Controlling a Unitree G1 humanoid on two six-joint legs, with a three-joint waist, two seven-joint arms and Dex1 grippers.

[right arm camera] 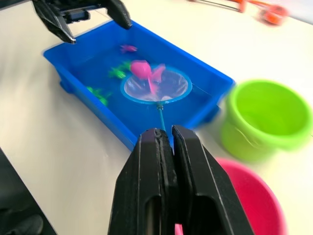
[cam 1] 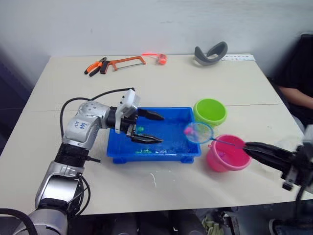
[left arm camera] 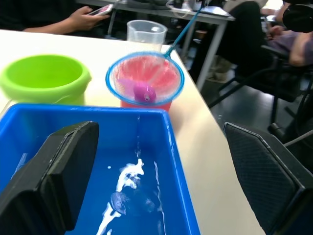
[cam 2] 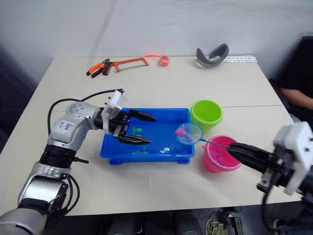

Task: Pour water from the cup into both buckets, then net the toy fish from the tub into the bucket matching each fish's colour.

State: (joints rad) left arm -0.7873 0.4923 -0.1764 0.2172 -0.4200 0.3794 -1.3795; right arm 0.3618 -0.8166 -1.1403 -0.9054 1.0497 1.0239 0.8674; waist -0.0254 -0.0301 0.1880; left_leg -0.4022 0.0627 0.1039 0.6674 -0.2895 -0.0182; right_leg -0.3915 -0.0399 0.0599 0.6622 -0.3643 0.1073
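left gripper [cam 1: 148,127]: hovering over the left half of the tub, its two black fingers spread wide, one above the other, holding nothing; the grey forearm behind it is carrying small blue marks that are too small to read.
tub [cam 1: 120,147]: sitting at the middle of the table [cam 1: 58,88], bright blue, holding shallow water.
toy fish left in the tub: small green ones [right arm camera: 98,93] lying along the near wall, another green one [right arm camera: 117,72] and a magenta one [right arm camera: 129,48] sitting further in.
net [cam 1: 199,132]: its light blue hoop hanging over the right end of the tub, just beside both buckets, with a pink fish [right arm camera: 143,69] lying in the mesh (water is dripping from it in the left wrist view).
green bucket [cam 1: 210,111]: standing just beyond the tub's far right corner.
pink bucket [cam 1: 226,155]: standing at the tub's near right corner, something pink lying inside.
right gripper [right arm camera: 166,147]: reaching in from the right over the pink bucket, its fingers pressed together on the net's thin handle.
cup [left arm camera: 145,33]: clear, standing beyond the pink bucket near the table's right edge.
far edge of the table: pliers with orange grips [cam 1: 96,66], an orange hacksaw [cam 1: 128,61], a grey curved object [cam 1: 211,53] and a white strip [cam 1: 238,58] whose print cannot be read.
person: sitting at the right, an arm [cam 1: 299,98] showing.
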